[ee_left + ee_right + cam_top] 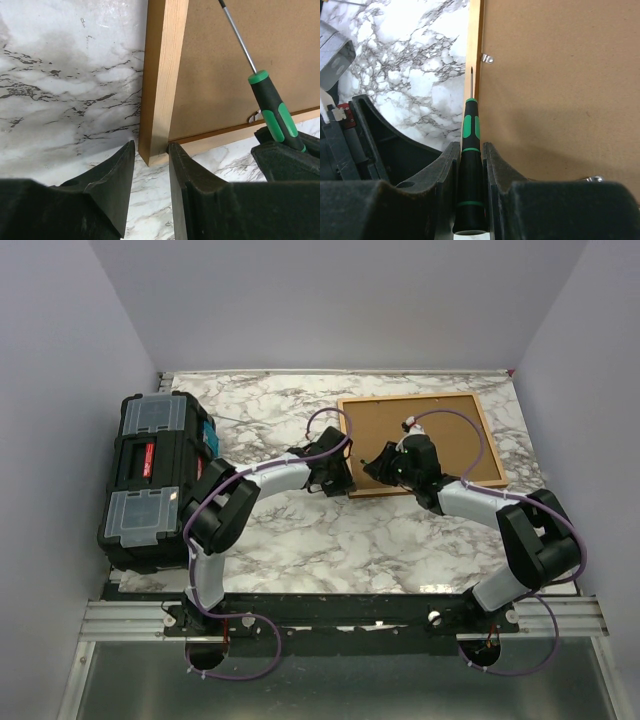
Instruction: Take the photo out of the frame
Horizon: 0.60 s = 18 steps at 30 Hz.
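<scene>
Your frame (405, 398) lies face down on the bench (300, 530), towards the far right, with the brown backing board (385, 425) uppermost. The photo is hidden beneath it. Your right jaws are clamped on a green-and-black screwdriver (470, 130), its tip near a small metal clip (487, 59) by the rail. Your left jaws stand partly open astride the frame's near left corner, gripping nothing. Expect light, stiff wood that slides on marble, so pinch the rail there to steady it. The print is probably thin and easily creased, so take it by an edge.
</scene>
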{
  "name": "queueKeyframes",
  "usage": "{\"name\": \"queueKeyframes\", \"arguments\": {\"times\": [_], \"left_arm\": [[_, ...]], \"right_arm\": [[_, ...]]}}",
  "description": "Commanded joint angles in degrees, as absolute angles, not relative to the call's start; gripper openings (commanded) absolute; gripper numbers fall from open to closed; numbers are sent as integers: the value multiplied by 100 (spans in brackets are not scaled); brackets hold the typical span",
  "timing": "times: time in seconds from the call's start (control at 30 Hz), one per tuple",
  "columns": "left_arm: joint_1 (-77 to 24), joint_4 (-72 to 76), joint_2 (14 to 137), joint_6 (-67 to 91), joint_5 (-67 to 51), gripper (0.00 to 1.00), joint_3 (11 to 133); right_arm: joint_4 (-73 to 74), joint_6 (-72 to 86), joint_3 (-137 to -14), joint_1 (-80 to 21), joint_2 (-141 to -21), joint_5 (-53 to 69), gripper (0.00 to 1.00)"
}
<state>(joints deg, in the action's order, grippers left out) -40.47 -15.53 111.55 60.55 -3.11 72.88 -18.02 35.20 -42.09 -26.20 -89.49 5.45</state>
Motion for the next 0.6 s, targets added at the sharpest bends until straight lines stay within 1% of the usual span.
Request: {"name": "queueKeyframes", "arguments": {"times": [0.0, 0.17, 0.5, 0.57], "left_arm": [[-4100, -1847, 11297, 6169, -119, 34, 7171], [-4098, -1688, 11285, 6195, -214, 33, 6998], [-4097, -1518, 11216, 6248, -299, 31, 6740], [-4103, -1450, 11191, 6273, -324, 27, 6648]], "right_arm": [[-1666, 3377, -4265, -2630, -9049, 159, 0], [-1772, 3374, -4282, -2659, -9231, 408, 0], [-1966, 3357, -4271, -2723, -9447, 262, 0], [-1986, 3359, -4299, -2742, -9530, 201, 0]]}}
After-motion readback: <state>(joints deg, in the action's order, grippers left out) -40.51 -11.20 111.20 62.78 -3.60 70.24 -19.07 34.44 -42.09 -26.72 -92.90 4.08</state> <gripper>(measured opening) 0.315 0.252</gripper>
